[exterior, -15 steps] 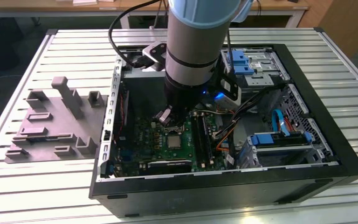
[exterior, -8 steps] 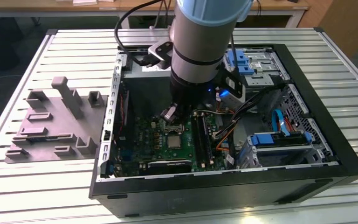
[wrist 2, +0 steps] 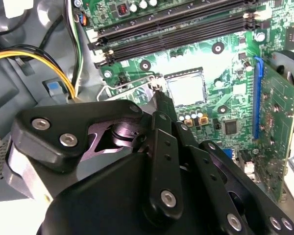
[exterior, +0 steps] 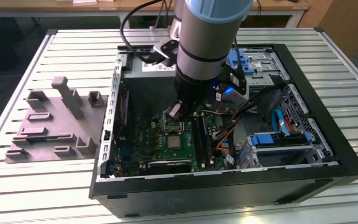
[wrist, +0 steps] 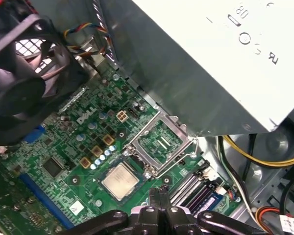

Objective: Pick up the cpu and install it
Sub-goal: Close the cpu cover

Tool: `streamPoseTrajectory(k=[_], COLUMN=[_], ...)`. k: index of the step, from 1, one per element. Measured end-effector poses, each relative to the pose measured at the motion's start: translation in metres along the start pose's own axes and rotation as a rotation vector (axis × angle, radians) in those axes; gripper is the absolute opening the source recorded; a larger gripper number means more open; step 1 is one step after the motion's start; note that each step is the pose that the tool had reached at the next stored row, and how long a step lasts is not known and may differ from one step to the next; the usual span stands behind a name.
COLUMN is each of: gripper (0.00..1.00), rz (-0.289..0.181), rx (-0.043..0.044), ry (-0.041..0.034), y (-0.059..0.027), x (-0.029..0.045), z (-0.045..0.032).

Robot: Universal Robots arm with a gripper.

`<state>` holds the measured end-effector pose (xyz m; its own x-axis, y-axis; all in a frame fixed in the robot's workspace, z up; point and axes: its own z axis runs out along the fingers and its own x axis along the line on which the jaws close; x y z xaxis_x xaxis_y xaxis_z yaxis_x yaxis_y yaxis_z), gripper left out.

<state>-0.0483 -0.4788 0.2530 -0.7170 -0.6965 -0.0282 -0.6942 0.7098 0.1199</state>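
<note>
Over the open computer case (exterior: 347,170) on the desk (exterior: 353,70), the arm hangs low above the green motherboard (exterior: 145,140). The cpu (wrist: 120,180) lies flat in its socket, silvery top up, and is not in the jaws. The jaws are pressed together, pinching nothing, with their tips just beside the socket's metal retention frame (wrist: 159,142). That frame stands hinged open next to the chip. Judgement: placement is done and securing is the step in hand. Closing the frame calls for a light, square push on its free edge, clear of the chip's top. The grey tray (exterior: 42,135) rests well apart, outside the case.
</note>
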Motion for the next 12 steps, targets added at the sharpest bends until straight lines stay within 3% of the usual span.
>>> streamPoseTrajectory(k=[9,12], gripper=[0.11,0.11], rz=[-0.002,-0.041], rx=[0.0000,-0.0011], ry=[0.0004,0.0050], y=[-0.0004,-0.0006], x=[-0.0024,-0.0026], z=[0.0001,0.0004])
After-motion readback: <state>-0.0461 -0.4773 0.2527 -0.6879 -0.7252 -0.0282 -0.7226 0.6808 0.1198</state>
